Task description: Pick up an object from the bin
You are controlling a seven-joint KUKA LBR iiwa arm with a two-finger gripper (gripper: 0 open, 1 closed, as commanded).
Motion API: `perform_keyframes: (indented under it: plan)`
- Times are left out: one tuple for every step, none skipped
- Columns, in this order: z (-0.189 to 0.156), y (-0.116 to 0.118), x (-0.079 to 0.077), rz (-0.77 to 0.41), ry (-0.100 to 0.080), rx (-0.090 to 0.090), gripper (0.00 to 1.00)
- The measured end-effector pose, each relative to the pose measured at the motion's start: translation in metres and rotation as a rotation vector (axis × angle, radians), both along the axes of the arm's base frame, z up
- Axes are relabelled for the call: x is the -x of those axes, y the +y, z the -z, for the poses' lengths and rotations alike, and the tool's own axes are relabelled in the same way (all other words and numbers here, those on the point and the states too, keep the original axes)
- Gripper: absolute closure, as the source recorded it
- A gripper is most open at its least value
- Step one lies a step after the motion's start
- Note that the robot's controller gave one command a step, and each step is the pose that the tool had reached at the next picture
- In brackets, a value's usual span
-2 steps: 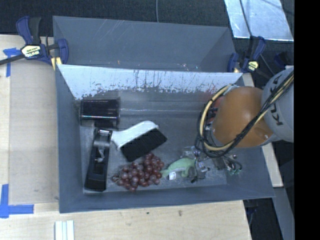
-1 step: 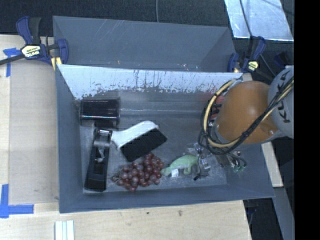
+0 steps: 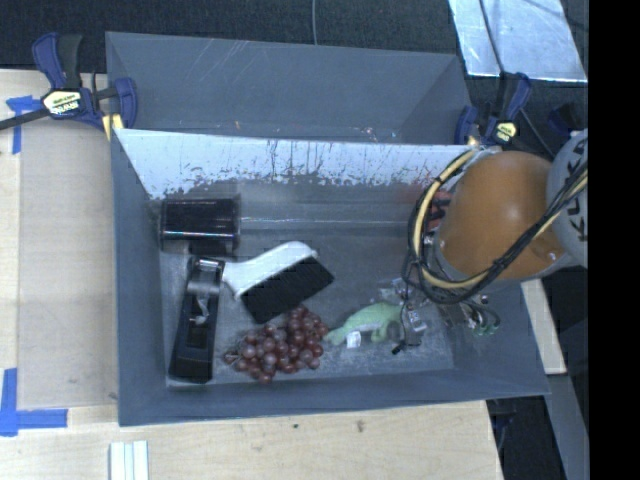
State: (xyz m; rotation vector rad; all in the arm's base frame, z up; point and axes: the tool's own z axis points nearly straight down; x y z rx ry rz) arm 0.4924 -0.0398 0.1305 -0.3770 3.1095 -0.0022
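Camera view: gripper (image 3: 408, 320) at bin's (image 3: 135, 268) 4 o'clock, just beside pale green toy's (image 3: 365, 321) 3 o'clock end; grip state cannot be determined.

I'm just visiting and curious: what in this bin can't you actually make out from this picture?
- Camera view: the right-hand floor of the bin lies hidden under the arm's orange cover.
- Camera view: the right end of the pale green thing is covered by the gripper; its kind is too small to tell.

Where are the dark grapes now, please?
In the camera view, the grapes lie near the bin's lower wall, just below the black brush, left of the green object.
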Motion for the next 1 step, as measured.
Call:
perform_keyframes:
  plan:
    - [-0.0131, 0.0000, -0.0003, 0.000, -0.001, 0.000, 1.00]
